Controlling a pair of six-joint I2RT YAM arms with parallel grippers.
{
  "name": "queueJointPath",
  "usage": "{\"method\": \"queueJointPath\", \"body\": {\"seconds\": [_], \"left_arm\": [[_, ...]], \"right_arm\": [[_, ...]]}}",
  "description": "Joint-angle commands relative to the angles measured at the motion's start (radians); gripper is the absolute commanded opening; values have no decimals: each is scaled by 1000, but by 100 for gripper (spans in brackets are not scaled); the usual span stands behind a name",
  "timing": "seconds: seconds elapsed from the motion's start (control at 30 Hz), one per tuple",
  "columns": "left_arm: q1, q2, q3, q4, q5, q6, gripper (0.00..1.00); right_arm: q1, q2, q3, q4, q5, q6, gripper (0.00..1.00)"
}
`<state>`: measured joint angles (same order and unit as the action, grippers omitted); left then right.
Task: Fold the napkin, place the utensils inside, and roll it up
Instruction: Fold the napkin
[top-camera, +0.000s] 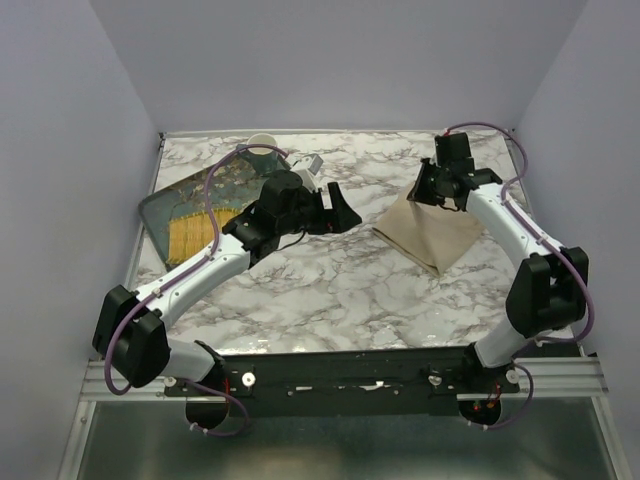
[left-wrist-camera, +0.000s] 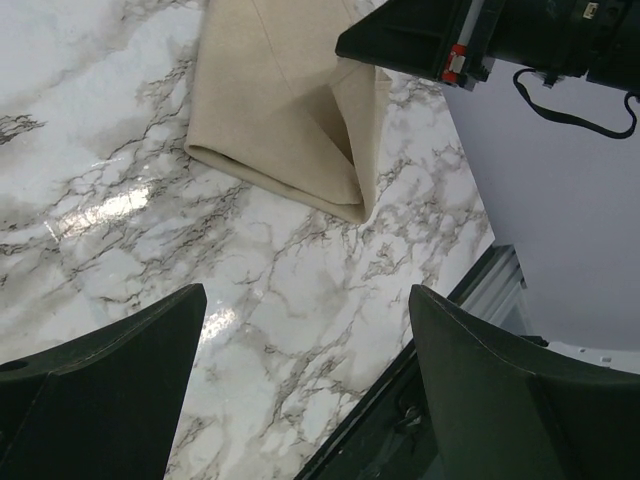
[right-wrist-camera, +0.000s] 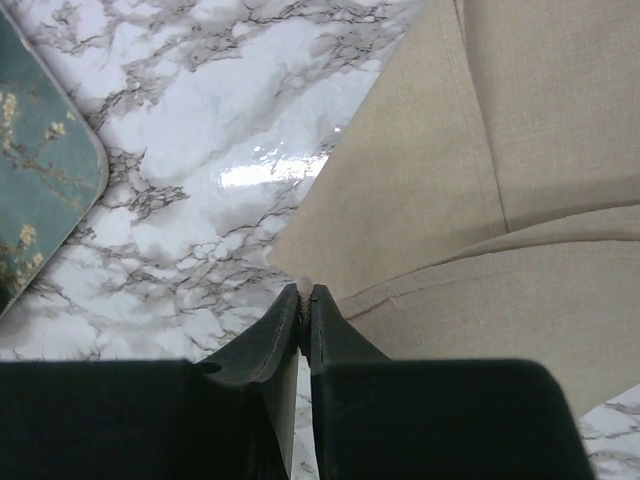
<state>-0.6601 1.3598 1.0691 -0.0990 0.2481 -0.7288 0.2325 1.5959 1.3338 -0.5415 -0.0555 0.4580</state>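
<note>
One fold looks to be in the making. Well to the right of the teal floral tray (top-camera: 158, 212), the right gripper (right-wrist-camera: 303, 293) has its fingers pressed together on what seems to be a thin corner of the napkin (top-camera: 432, 236). That corner stands lifted off the marble table (top-camera: 330, 290), and the beige cloth tents up beneath it with one layer draped over another. The left gripper (left-wrist-camera: 305, 295) hangs just right of the tray, between it and the cloth. It touches neither, and its fingers are spread wide with nothing between them. A pale cup (top-camera: 262, 143) stands on the tray's far corner. And the spoon? I can't pick it out. It may be on the tray, but the overhead view is too small to say. My read is early days: the fold is begun but not laid flat, no utensil is on the cloth, and the rolling is all to come.
</note>
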Motion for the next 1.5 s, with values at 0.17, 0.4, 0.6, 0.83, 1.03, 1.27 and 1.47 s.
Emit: {"method": "queueJointPath", "body": {"seconds": [0.17,0.4,0.6,0.83,1.03,1.27,1.47], "left_arm": [[16,9,14,2,14,16,91],[24,7,-1,7,11,16,91],[31,12,-6,13,14,11,91],[34,38,6,19,23,6,91],[34,107,38,39,40,-3,92],[25,327,182,4,66,11,96],[-24,520,348,-24,14,90,91]], "right_arm": [[36,134,64,-3,-58,-56,17],[71,226,108,-38,-53,-67,17],[93,272,122,-46,-31,-65,17],[94,311,140,-46,-67,-68,25],[94,331,191,-67,-148,-91,43],[44,195,164,-158,-64,-76,65],[-191,12,-62,-46,-107,-21,66]]}}
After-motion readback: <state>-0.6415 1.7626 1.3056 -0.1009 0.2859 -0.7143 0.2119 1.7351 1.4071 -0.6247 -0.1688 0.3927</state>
